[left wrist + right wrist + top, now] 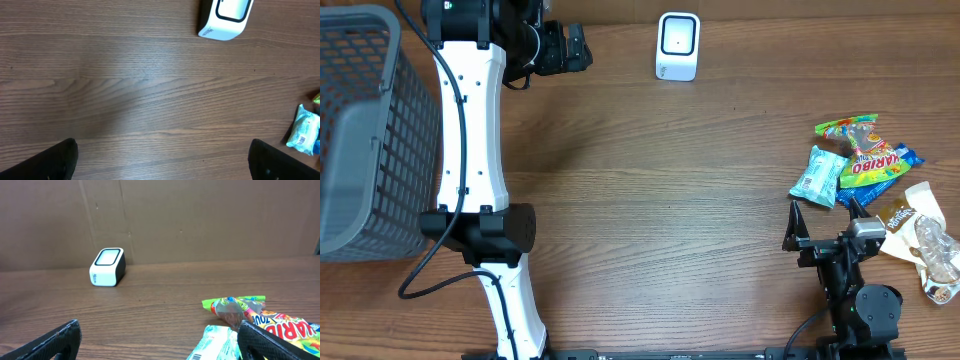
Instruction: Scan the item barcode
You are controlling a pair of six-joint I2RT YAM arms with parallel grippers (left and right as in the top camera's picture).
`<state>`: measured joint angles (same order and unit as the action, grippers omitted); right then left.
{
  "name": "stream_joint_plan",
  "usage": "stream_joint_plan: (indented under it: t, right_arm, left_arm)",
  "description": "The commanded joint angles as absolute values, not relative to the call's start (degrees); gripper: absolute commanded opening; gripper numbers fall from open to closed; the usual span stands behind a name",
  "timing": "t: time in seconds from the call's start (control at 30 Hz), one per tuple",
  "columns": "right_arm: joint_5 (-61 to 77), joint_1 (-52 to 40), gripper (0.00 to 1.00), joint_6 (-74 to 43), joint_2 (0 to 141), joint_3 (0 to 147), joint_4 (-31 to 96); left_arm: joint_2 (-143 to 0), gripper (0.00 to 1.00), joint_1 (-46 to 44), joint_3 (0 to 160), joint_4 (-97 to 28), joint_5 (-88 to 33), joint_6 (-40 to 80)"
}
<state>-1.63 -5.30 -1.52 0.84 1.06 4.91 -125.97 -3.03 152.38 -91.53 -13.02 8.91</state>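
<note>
Layout of the bench [670, 200] from above: basket [360, 130] at the left edge; scanner [678, 46] at the far edge, near centre; heap of packets [865, 165] at the right, overlapping one another, well apart from both.

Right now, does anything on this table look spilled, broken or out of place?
Nothing stands out. The white scanner stands upright at the far side of the table, the grey basket sits at the left edge, and the snack packets lie in a loose, overlapping heap on the right. Nothing looks spilled.
</note>
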Motion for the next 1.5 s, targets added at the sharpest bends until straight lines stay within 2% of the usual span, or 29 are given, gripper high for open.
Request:
stream_joint_plan:
  t: [0.0, 0.4, 0.6, 0.73, 0.93, 1.1, 1.23, 1.47]
  right_arm:
    - [-1.2, -5.6, 1.00, -1.6, 0.2, 0.4, 4.6]
    - [-1.2, -5.6, 1.00, -1.6, 0.2, 0.4, 4.6]
    - [-1.2, -5.6, 1.00, -1.6, 0.2, 0.4, 4.6]
    - [-1.2, -5.6, 1.00, -1.6, 0.2, 0.4, 4.6]
    - [-1.2, -5.6, 1.00, -1.6, 0.2, 0.4, 4.6]
    - [-1.2, -5.6, 1.00, -1.6, 0.2, 0.4, 4.6]
    - [-1.2, -5.6, 1.00, -1.6, 0.2, 0.4, 4.6]
    - [-1.2, -5.6, 1.00, -1.6, 0.2, 0.4, 4.6]
  left_arm:
    - [-124.4, 1.00, -3.8, 152.4, -91.5, -12.9, 9.2]
    - [-122.3, 1.00, -4.8, 152.3, -88.9, -8.6, 9.0]
    - [-112.6, 1.00, -10.7, 141.3, -69.7, 0.3, 1.6]
    - [-102.0, 1.00, -12.1, 123.8, -55.9, 3.4, 1.3]
    - [-85.1, 1.00, -8.6, 94.0, -38.9, 2.9, 1.7]
    - [-71.4, 1.00, -5.5, 73.0, -29.4, 1.7, 1.7]
    - [-54.2, 1.00, -2.1, 51.5, -20.4, -1.1, 1.8]
    - [-29.3, 1.00, -1.8, 26.8, -9.0, 1.9, 1.7]
